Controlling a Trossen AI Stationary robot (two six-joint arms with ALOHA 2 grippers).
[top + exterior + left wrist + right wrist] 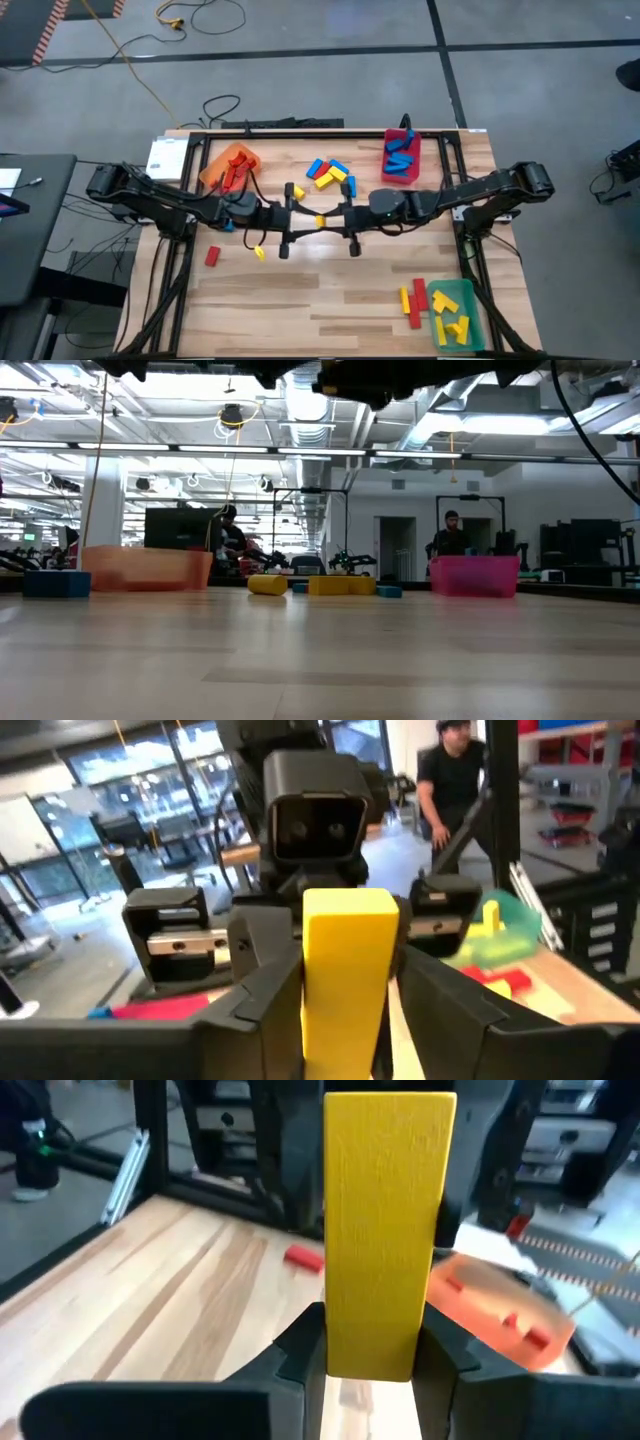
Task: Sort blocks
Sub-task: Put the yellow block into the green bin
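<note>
At the centre of the high view the left gripper (297, 222) and the right gripper (343, 218) meet tip to tip over the table (330, 290), with one yellow block (320, 220) between them. In the right wrist view the right gripper's (368, 1342) fingers press both sides of the block's (385, 1230) near end, a narrow, firm clasp. In the left wrist view the left gripper's (345, 982) fingers flank the other end of the same block (345, 970), parted about to its width (whether they press it or merely stand beside it I cannot tell). The orange bin (230, 167), upper left on the table, holds red blocks (233, 174); the red bin (401, 157), upper right, holds blue blocks (401, 158); the green bin (453, 313), lower right, holds yellow blocks (452, 325). Loose blue and yellow blocks (331, 174) lie between the upper bins, a red block (212, 256) lies lower left, and red and yellow blocks (413, 300) lie just left of the green bin. Both arms reach in level from the table's side edges toward the middle.
</note>
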